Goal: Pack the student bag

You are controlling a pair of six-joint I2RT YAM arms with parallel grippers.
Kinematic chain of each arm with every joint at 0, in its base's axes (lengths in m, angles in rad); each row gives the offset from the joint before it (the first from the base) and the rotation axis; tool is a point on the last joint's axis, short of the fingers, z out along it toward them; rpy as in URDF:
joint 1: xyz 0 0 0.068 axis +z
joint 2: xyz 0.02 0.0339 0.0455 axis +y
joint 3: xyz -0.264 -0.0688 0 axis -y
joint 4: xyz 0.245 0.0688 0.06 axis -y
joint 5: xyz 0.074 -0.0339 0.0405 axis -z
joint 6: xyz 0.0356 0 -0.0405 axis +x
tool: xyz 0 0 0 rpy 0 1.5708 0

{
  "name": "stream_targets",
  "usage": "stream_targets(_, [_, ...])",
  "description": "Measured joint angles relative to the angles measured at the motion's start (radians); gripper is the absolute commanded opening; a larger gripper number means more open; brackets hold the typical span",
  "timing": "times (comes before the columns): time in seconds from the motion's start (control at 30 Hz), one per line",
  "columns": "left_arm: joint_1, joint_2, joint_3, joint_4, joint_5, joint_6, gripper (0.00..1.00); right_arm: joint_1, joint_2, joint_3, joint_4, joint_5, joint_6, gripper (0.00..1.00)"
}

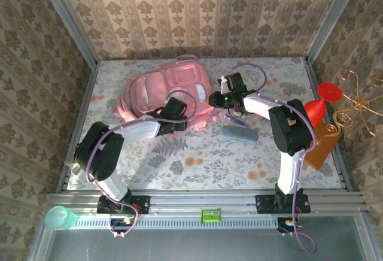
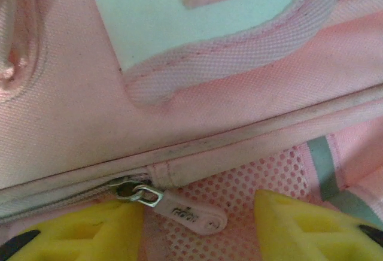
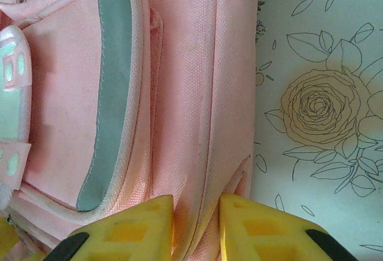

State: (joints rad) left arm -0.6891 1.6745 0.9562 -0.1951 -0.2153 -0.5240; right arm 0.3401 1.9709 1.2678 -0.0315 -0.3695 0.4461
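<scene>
**Student bag (image 1: 164, 87) flanked by both pincers**

The student bag, a soft pink backpack with white patches, is laid flat on the far half of the flowered worktop (image 1: 197, 159), slightly left of centre.

The left pincer (image 1: 175, 114) is placed at the near edge of the bag. In the left wrist view its yellow fingers (image 2: 90, 234) are seen apart at a middling width, over a patch of pink mesh (image 2: 263, 171). A zip pull (image 2: 188, 214), hung from a metal slider (image 2: 136, 191), lies in the gap close to the left-hand finger. No grip on it is seen. Farther up, a closed zip seam is crossed, and beyond it a white patch (image 2: 197, 15) edged with pink piping is visible.

The right pincer (image 1: 215, 99) is set against the right side of the bag. In the right wrist view its fingers (image 3: 134, 231) are drawn narrow, and a ridge of the bag's pink side fabric is clamped between them. A grey strip (image 3: 111, 93) on a side pocket is seen to the left of that ridge. A printed rose (image 3: 323, 105) on the worktop cover is seen to the right.

A grey-blue pouch (image 1: 239, 134) is laid on the worktop near the bag's near right corner, beside the right arm. A teal cup (image 1: 58, 218) is stood at the near left corner, on the rail. A small green item (image 1: 210, 215) is lodged on the rail between the two arm bases. Past the right edge of the worktop, a brown block (image 1: 320, 147) with a red cone on it and a gold wire ornament (image 1: 359, 105) are placed.
</scene>
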Motion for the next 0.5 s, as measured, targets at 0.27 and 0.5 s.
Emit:
stream_targets(0.27, [-0.008, 0.043, 0.002, 0.026, -0.079, -0.015, 0.39, 0.0, 0.0, -0.014, 0.024, -0.006, 0.003, 0.25])
stream_targets(0.5, [-0.012, 0.043, 0.002, 0.022, -0.119, -0.023, 0.26, 0.0, 0.0, -0.015, 0.026, -0.005, 0.003, 0.25])
